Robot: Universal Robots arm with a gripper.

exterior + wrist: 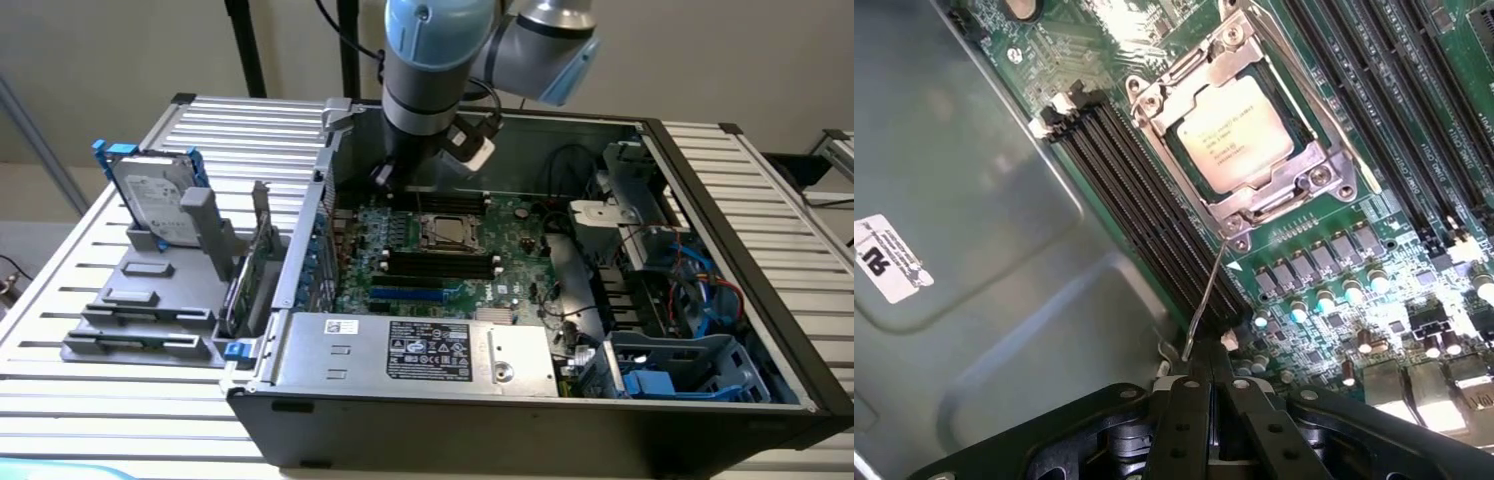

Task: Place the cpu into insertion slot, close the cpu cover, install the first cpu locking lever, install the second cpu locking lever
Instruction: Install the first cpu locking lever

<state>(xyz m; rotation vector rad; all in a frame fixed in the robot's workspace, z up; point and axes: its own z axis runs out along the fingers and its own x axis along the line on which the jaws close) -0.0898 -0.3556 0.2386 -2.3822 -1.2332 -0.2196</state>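
The cpu [1234, 135] lies silvery side up in the insertion slot [447, 232]. The cpu cover [1269, 195] is folded down around it, framing its top. One thin wire locking lever [1206, 300] stands up free from the socket's corner, and its end comes close to my fingertips; I cannot tell whether they touch. The other lever [1351, 145] lies flat along the socket's side. My gripper [1202, 385] is shut, with nothing visibly between its fingers. In the exterior view the gripper [387, 175] hangs inside the case beyond the socket, by the back wall.
Long black memory slots [1144, 220] flank the socket on both sides. The grey case wall [974, 200] runs close beside my gripper. A grey power supply [414, 350] fills the case's near side, cables [694, 290] crowd the exterior view's right, and a hard drive [154, 200] stands outside.
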